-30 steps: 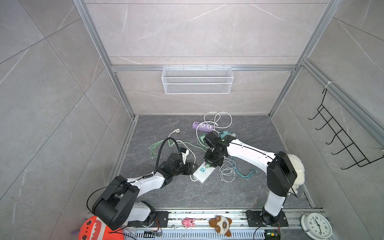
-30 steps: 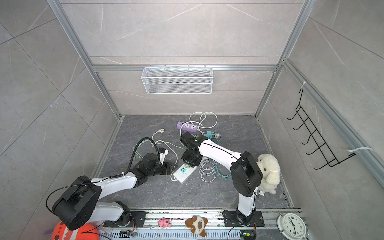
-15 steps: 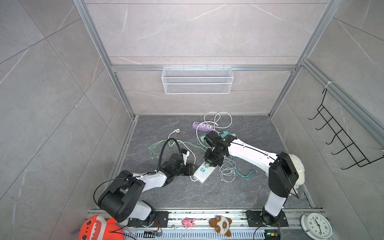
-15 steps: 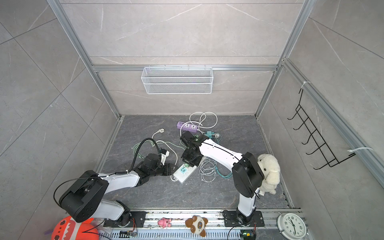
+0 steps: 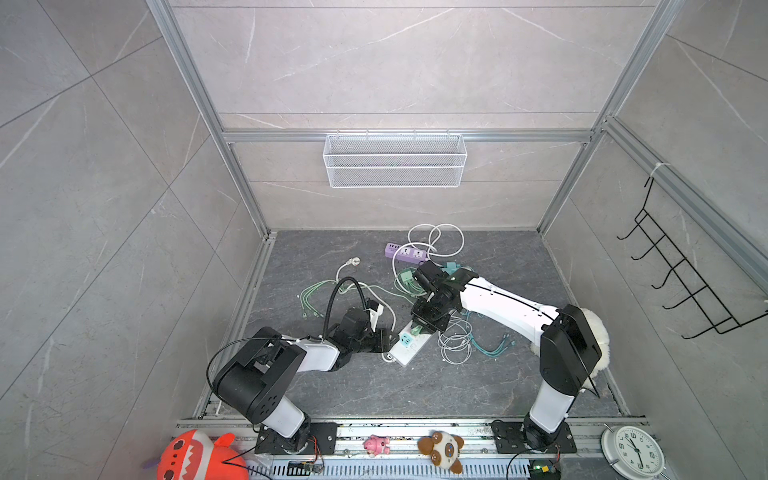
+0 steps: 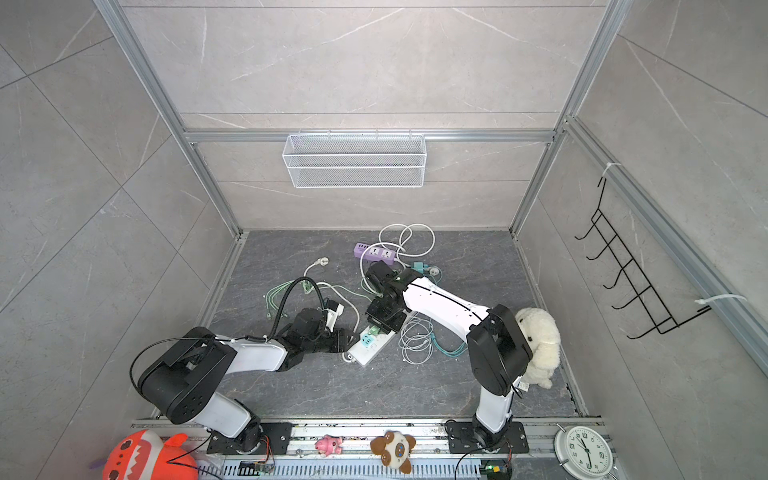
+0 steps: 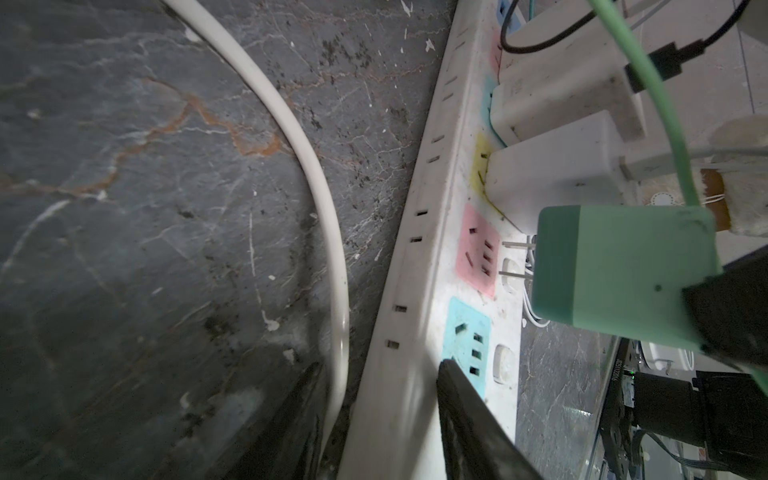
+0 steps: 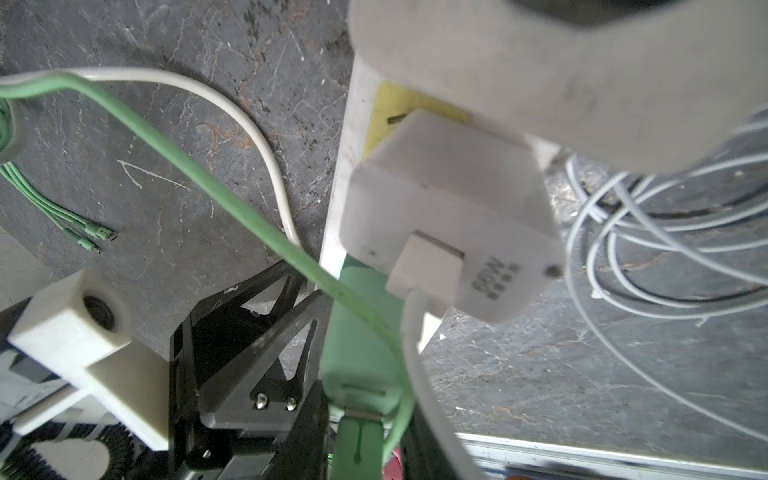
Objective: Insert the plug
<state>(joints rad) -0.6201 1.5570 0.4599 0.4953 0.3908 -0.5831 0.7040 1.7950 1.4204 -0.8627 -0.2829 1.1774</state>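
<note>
Insertion step in hand. The green plug (image 7: 623, 270) is clenched in the right claw (image 5: 420, 327) and held just off the white power strip (image 7: 415, 291). Its prongs are bared and aimed just beside the pink socket (image 7: 478, 253), not yet entered. The left claw (image 7: 376, 374) is set astride the strip's end by the blue socket (image 7: 465, 345); whether it is clamped cannot be told. Next, prongs likely need to be shifted onto the pink slots, then pressed straight in with the strip braced.
</note>
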